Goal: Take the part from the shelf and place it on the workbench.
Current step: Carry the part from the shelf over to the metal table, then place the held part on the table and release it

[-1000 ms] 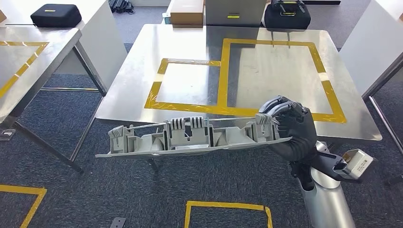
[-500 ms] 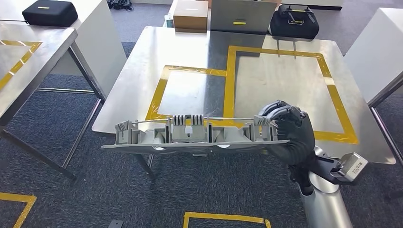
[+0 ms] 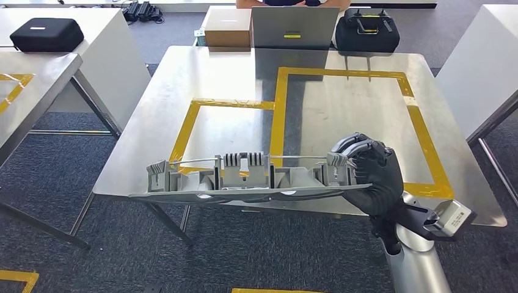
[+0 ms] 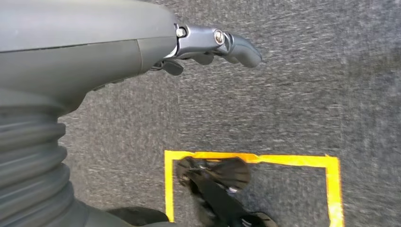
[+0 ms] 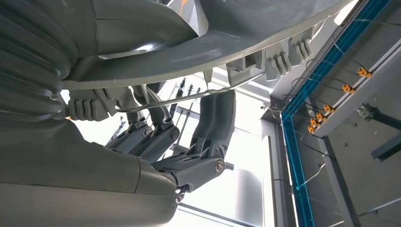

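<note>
Black case (image 3: 46, 33), cardboard box (image 3: 226, 27), black bag (image 3: 367, 30) beyond.

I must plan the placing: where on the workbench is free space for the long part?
Both yellow-taped rectangles on the workbench are bare: the smaller and the larger. Crowded at the far edge: cardboard box, grey panel, black case.

Bright, even indoor light
Soft glare on the brushed steel workbench (image 3: 366, 91); the right wrist view is backlit by white-blown windows.

grey part (image 3: 244, 177), yellow-taped steel workbench (image 3: 342, 110)
</note>
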